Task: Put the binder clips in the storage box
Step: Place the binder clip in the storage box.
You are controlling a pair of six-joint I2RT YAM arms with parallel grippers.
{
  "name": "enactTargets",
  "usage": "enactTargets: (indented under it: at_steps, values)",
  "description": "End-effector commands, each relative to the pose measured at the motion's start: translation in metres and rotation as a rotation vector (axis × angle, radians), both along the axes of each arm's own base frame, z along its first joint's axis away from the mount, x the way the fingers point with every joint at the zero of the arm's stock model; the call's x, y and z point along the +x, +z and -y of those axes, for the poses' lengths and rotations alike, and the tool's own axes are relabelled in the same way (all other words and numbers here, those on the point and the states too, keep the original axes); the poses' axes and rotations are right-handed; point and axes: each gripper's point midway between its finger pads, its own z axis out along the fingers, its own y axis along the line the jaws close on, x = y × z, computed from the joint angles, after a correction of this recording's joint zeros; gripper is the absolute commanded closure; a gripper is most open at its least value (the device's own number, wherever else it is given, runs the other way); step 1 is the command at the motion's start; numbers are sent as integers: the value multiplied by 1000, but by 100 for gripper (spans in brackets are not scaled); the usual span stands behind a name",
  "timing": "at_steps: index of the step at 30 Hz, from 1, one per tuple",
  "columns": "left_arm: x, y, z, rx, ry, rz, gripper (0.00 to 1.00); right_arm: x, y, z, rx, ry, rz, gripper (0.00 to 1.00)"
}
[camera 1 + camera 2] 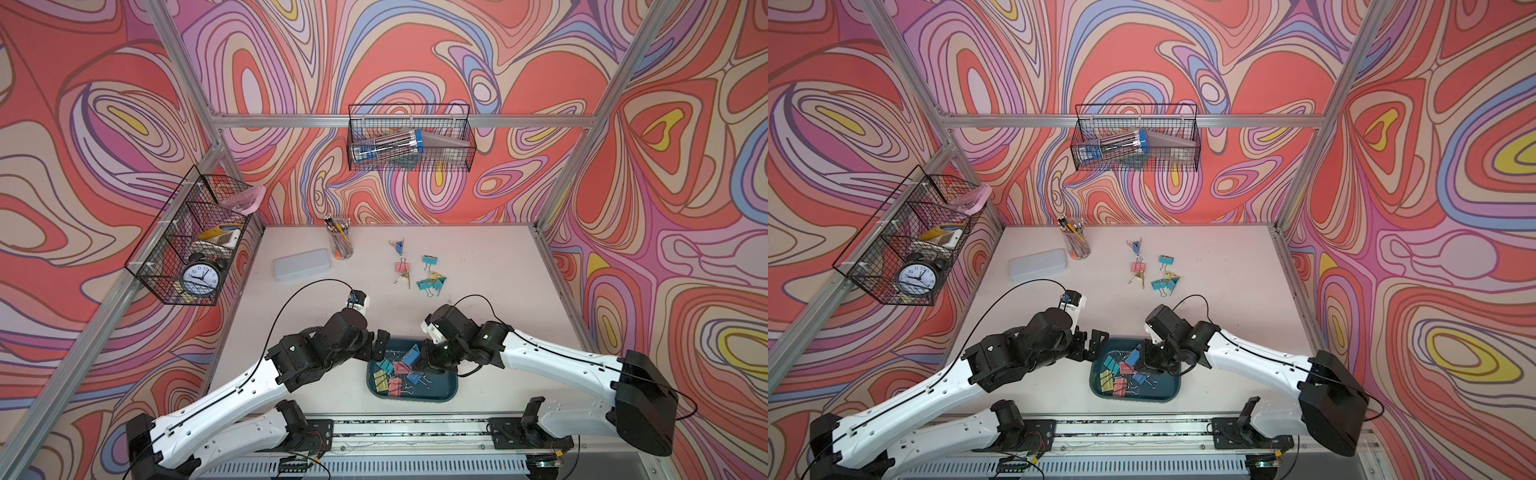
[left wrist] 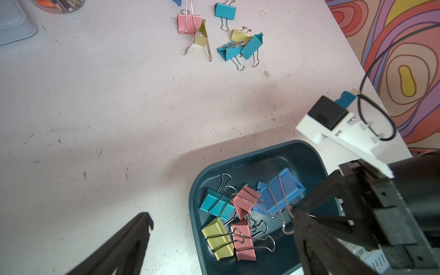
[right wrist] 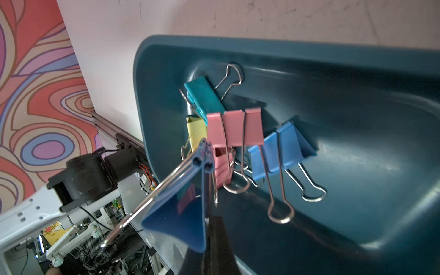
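Hovering the right gripper [image 1: 424, 360] over the shallow dark teal plastic storage box [image 1: 440, 386] at the bench's [image 1: 498, 266] front, I am pinching a blue binder clip [image 3: 183, 214] above roughly five pastel binder clips [image 2: 242, 242] lying inside, while the left gripper [image 1: 379, 345] is gaping empty beside its rim. About seven loose clips [image 1: 419, 272] are waiting farther back, so I am judging this under halfway. The held clip is hanging tilted, lips toward the pile, long edge seemingly along the gripper's reach.
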Motion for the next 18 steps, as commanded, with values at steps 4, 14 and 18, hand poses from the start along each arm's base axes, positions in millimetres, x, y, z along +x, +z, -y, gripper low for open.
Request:
enactTargets:
  at_steps: [4, 14, 18]
  values:
    - [7, 4, 5, -42, 23, 22, 1, 18, -23, -16, 8, -59, 8, 100]
    - [10, 3, 12, -70, 26, 15, 1, 14, -42, -3, -76, -65, -13, 79]
    - [11, 4, 12, -66, 28, 22, 1, 17, -31, 8, -120, -72, 33, 73]
